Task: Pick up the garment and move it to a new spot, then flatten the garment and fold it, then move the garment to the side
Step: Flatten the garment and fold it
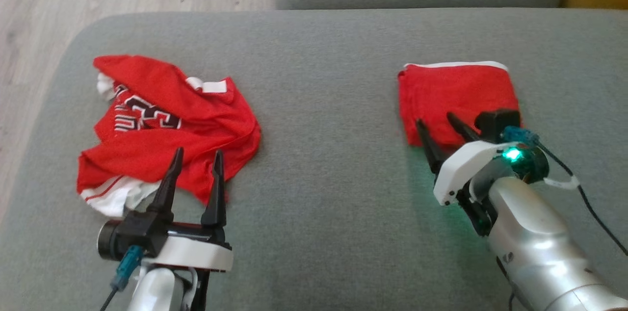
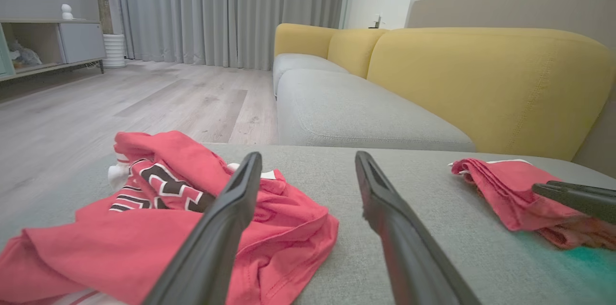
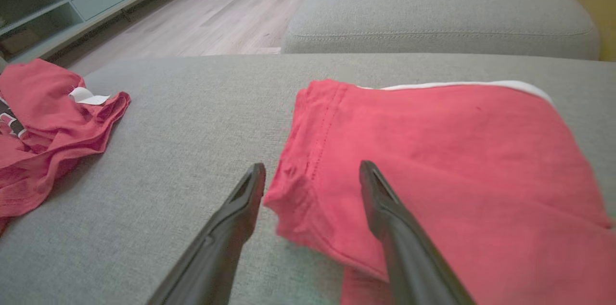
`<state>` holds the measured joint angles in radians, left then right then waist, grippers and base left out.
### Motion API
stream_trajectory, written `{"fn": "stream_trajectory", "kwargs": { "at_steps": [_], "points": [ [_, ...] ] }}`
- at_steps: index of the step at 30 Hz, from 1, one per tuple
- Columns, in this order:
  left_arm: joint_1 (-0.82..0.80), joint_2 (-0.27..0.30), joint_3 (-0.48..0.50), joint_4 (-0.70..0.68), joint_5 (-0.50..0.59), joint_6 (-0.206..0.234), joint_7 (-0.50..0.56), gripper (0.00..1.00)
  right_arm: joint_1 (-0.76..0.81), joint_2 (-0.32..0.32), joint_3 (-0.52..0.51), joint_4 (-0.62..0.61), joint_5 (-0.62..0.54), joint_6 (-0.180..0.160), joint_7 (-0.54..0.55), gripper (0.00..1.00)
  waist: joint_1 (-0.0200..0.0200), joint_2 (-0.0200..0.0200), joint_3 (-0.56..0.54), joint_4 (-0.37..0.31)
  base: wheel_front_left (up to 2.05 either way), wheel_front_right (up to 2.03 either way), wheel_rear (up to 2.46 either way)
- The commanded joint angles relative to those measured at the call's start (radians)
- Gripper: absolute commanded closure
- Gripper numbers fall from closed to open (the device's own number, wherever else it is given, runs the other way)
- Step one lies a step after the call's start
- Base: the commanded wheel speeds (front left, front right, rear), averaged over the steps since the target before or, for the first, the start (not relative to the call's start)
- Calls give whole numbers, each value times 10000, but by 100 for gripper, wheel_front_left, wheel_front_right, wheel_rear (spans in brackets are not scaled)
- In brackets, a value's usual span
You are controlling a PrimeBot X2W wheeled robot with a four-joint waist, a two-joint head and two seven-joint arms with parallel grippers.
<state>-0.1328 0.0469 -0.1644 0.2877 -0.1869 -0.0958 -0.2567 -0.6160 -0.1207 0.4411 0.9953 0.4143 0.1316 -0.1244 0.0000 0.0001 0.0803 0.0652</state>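
Right end effector [image 3: 313, 168] first: its two dark fingers stand wide apart and grip nothing. They straddle the near left corner of the folded garment [image 1: 456, 90], one finger over the red cloth, the other just off its edge above the grey sofa seat [image 1: 324, 129]. The cloth lies loose between them, not pinched. That garment is a neat red rectangle with a white strip along its far edge, lying flat on the seat and stretching ahead and to the right of the fingers. There's a green light glowing on the wrist behind them.

Over to the left end effector [image 1: 198, 151]: fingers spread wide too, and nothing is held. Its tips hover at the near edge of a crumpled jersey [image 1: 167, 124], red with white trim and dark lettering, which is heaped ahead and to the left of them.

A wide stretch of bare seat separates the two pieces. Beyond both sits another grey cushion, with a yellow backrest [image 2: 481, 83] to the right and pale wood floor [image 1: 39, 7] off to the left.
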Motion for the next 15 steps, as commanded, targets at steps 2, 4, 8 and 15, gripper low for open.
{"fn": "stream_trajectory", "kwargs": {
  "at_steps": [2, 4, 8, 15],
  "points": [
    [-265, 34, 276, -260, -48, 6, -51, 0, -149, 54, 49, -221, -90, -9, -485, 0, 0, -1, -130, -253, 0, 0, 0],
    [-287, 34, 269, -267, -49, -5, -51, 0, -155, -9, -236, -249, -196, -9, -910, 0, 0, -1, -213, -437, 0, 0, 0],
    [-344, 34, 212, -324, -44, -25, -51, 0, 55, -123, -1223, -773, -749, -9, -1337, 0, 0, -1, -348, -839, 0, 0, 0],
    [-372, 34, 29, -477, -75, 4, -51, 0, 2241, 302, -3789, -4419, -2664, -9, -1371, 0, 0, -1, -333, -1489, 0, 0, 0]
  ]
}}
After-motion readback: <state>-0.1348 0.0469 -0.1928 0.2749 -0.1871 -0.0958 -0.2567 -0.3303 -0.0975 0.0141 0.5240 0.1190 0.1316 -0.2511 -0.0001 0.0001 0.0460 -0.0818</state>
